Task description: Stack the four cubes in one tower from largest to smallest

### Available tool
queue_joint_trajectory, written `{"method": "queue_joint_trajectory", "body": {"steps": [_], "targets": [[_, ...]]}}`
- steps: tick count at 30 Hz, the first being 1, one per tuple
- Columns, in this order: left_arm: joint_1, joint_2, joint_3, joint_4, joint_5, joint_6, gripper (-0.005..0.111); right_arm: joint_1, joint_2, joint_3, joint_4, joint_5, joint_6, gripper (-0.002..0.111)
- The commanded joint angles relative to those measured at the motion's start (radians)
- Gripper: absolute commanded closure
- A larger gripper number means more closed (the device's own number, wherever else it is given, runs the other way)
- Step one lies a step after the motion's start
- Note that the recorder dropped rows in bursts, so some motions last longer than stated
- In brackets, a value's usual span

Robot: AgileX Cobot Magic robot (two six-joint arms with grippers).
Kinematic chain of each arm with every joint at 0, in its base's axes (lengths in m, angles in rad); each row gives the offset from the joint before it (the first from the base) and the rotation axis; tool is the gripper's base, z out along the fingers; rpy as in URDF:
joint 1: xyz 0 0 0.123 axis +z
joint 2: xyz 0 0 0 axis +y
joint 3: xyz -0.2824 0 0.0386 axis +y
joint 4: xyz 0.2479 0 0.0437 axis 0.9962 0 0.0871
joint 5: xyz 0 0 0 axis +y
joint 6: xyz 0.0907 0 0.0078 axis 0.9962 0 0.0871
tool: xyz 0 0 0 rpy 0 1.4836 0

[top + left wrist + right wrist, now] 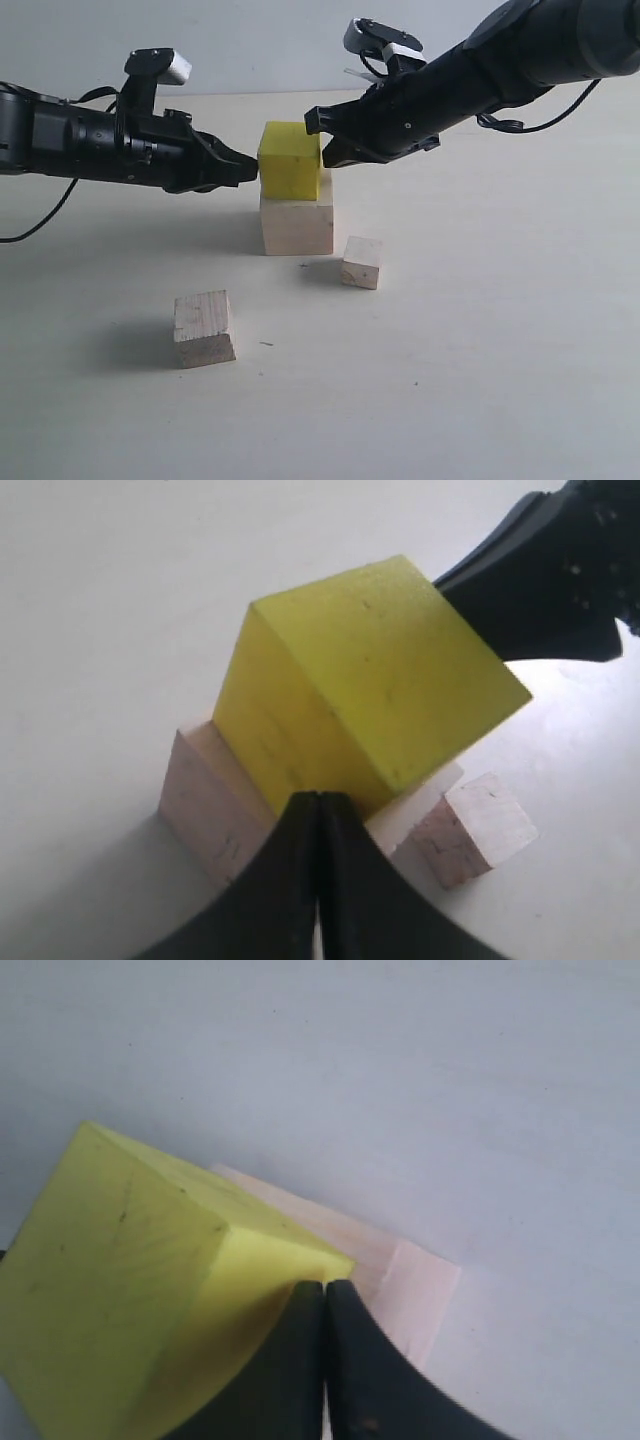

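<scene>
Worktop (500, 380): large wooden cube (297, 226) at centre, yellow cube (290, 160) on top, slightly askew. Medium wooden cube (204, 328) lies near left, apart. Small wooden cube (361, 262) sits just right of the large one. Left claw (318, 805) fully closed, empty, tip against the yellow cube's left face; right claw (325, 1290) likewise, at its right edge

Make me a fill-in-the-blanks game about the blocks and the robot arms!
1. The yellow cube rests on a wooden cube, the ____ of the three wooden ones.
2. The left tool and the right tool are both ____.
3. The medium wooden cube and the small wooden cube lie on their own, so only ____ cubes are stacked.
Missing words: largest; shut; two.
</scene>
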Motion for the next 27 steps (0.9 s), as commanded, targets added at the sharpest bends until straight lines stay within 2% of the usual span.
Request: {"method": "queue_joint_trajectory", "body": {"steps": [1,27], "targets": [[0.002,-0.001,-0.006,-0.002,0.018,0.005,0.107,0.002,-0.002,-0.009,-0.002,-0.008,-0.008,0.108],[0.002,-0.001,-0.006,0.014,0.049,-0.002,0.107,0.002,-0.002,-0.009,-0.002,-0.002,-0.008,0.108]]}}
